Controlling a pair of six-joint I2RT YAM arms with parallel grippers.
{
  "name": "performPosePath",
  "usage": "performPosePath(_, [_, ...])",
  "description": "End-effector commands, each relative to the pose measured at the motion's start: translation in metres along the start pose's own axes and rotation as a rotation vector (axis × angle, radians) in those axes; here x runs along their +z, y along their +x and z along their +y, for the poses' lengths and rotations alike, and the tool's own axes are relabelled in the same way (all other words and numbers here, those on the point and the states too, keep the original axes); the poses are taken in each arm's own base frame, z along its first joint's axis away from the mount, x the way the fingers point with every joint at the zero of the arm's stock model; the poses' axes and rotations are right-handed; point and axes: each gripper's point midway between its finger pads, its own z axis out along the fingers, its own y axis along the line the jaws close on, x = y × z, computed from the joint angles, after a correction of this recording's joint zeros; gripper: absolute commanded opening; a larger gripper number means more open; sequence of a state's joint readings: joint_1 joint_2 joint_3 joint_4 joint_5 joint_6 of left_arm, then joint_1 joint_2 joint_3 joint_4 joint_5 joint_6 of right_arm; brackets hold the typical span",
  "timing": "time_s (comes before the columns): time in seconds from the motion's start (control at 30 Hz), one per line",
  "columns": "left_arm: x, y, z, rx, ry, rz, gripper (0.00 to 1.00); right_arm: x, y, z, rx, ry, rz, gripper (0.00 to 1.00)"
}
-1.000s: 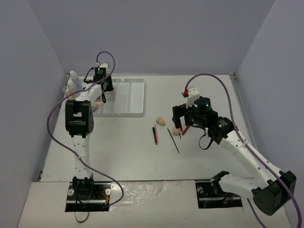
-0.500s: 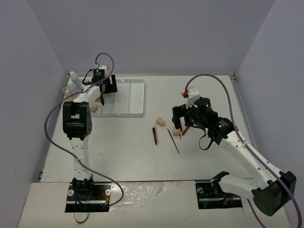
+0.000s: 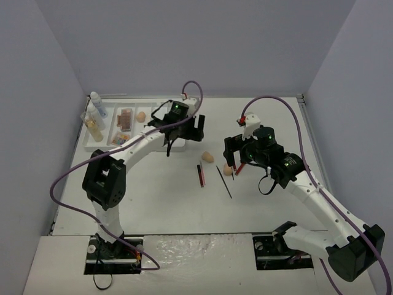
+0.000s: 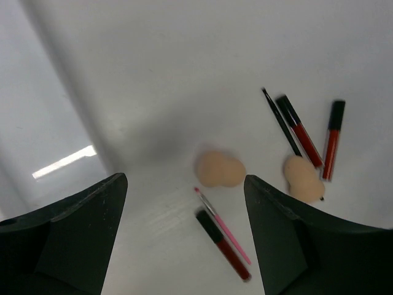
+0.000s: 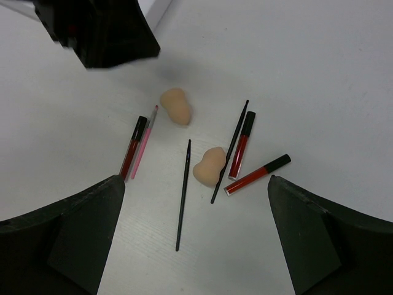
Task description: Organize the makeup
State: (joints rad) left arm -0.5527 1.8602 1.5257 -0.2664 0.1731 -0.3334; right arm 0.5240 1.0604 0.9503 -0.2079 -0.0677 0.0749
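Note:
My left gripper (image 3: 183, 136) is open and empty, hovering just right of the white tray (image 3: 104, 148). Ahead of it lie a peach sponge (image 4: 220, 170) and a red tube beside a pink brush (image 4: 224, 243). My right gripper (image 3: 235, 161) is open and empty above a second sponge (image 5: 210, 166), two red tubes (image 5: 241, 153) and two thin black pencils (image 5: 183, 193). The first sponge (image 5: 175, 106) lies further left. The tray holds a white bottle (image 3: 95, 101), a tan-filled tube (image 3: 92, 123), palettes (image 3: 126, 117) and a third sponge (image 3: 141, 115).
Grey walls close in the table on the left, back and right. The left gripper's black body (image 5: 98, 31) shows at the top left of the right wrist view. Purple cables loop over both arms.
My left arm has swung from the back-left corner over the tray to the right, uncovering the tray's contents. My right arm has not moved.

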Motion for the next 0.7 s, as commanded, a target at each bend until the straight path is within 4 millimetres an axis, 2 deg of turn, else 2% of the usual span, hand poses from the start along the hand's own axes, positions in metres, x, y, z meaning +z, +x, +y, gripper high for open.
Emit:
performPosePath(0.0, [0.008,0.013,-0.037,0.002,0.060,0.059,0.73,-0.008,-0.020,-0.001,-0.006,0.000,-0.092,1.00])
performPosePath(0.2, [0.026,0.034,-0.055,0.006,0.099,0.135,0.70,-0.013,-0.022,-0.001,-0.003,-0.002,-0.108,1.00])
performPosePath(0.3, [0.035,0.047,-0.054,0.007,0.093,0.181,0.69,-0.014,-0.020,-0.001,-0.003,-0.002,-0.107,1.00])
performPosePath(0.47, [0.050,0.058,-0.055,0.004,0.104,0.205,0.66,-0.012,-0.019,-0.001,-0.004,-0.003,-0.099,1.00])
performPosePath(0.57, [0.054,0.061,-0.057,0.014,0.116,0.208,0.61,-0.011,-0.017,0.000,-0.004,-0.006,-0.094,1.00])
performPosePath(0.67, [0.057,0.063,-0.058,0.016,0.122,0.211,0.48,-0.010,-0.016,-0.001,-0.005,-0.004,-0.089,1.00])
